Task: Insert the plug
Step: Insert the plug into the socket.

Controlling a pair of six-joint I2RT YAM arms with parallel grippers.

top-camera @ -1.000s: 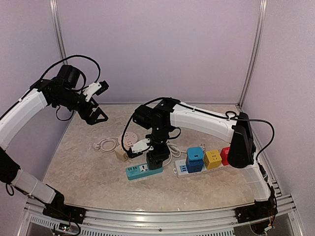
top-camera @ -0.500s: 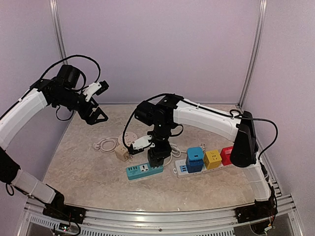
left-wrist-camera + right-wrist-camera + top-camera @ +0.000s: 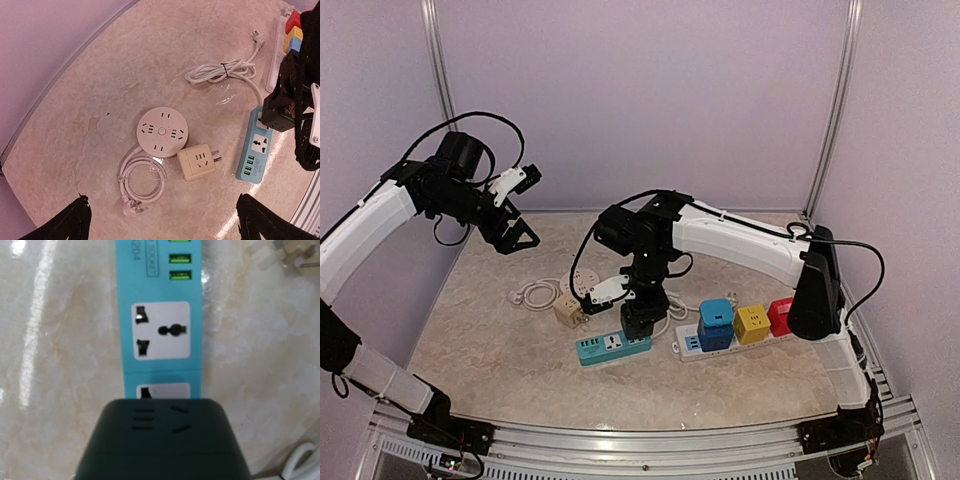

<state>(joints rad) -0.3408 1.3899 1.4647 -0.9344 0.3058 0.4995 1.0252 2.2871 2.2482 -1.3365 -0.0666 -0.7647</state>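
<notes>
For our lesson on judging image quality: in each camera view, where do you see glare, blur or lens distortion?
Right wrist: glare streaks on the table at upper left; the dark cube up close looks slightly soft, the blue power strip sharper. Left wrist: a glare streak beside the strip; the table edge bows, wide-lens distortion. Top external: even light, faint shadows, no strong glare.
</notes>
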